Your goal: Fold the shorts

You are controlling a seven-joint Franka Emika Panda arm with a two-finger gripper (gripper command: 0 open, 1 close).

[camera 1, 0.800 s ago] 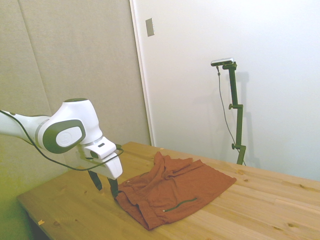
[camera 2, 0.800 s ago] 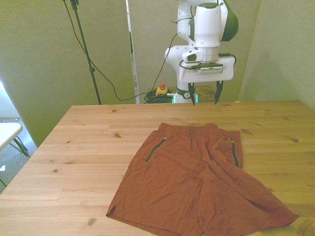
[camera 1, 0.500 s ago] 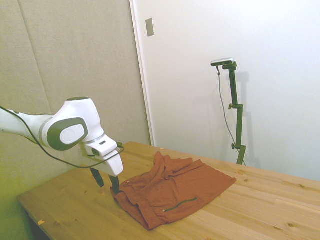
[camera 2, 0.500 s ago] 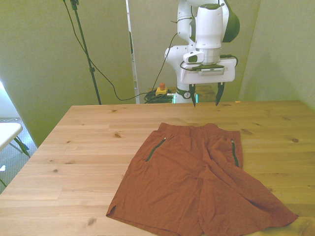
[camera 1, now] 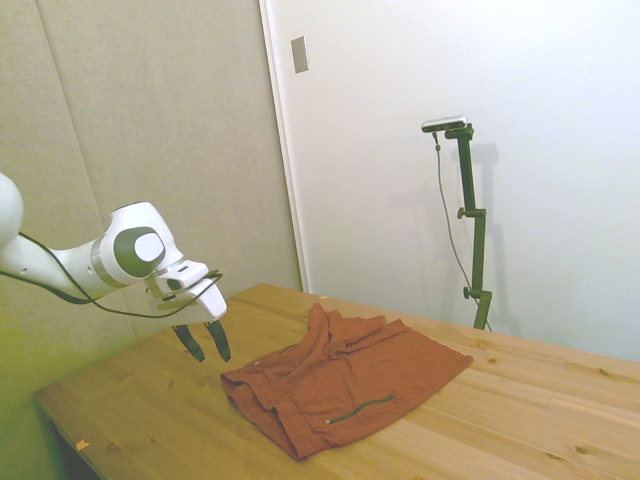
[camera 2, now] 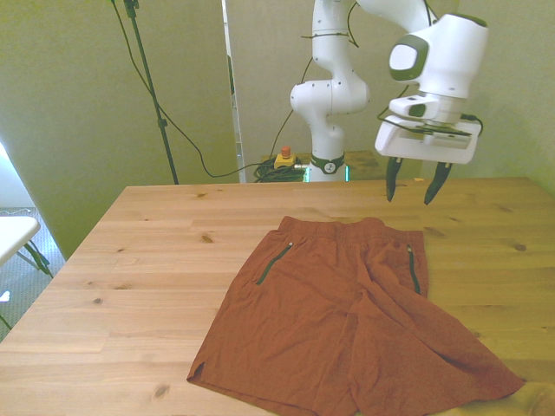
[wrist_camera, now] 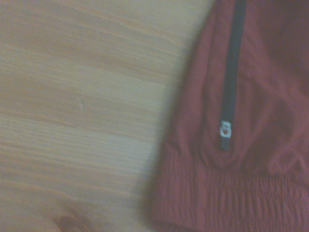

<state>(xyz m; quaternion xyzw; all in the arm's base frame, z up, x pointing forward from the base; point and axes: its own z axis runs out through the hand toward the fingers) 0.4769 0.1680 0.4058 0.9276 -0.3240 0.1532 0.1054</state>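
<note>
One white two-finger gripper [camera 2: 414,185], jaws parted and empty, hovers above the waistband corner of the rust-orange wrinkled fabric shorts [camera 2: 347,312], seemingly flat on the wooden tabletop [camera 2: 130,286].

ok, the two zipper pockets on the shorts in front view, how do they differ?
On the shorts, the zipper on the front view's left slants, its lower end further out. The zipper on the front view's right runs nearly straight, closer below the open gripper. Both are dark green, short, just below the waistband.
</note>
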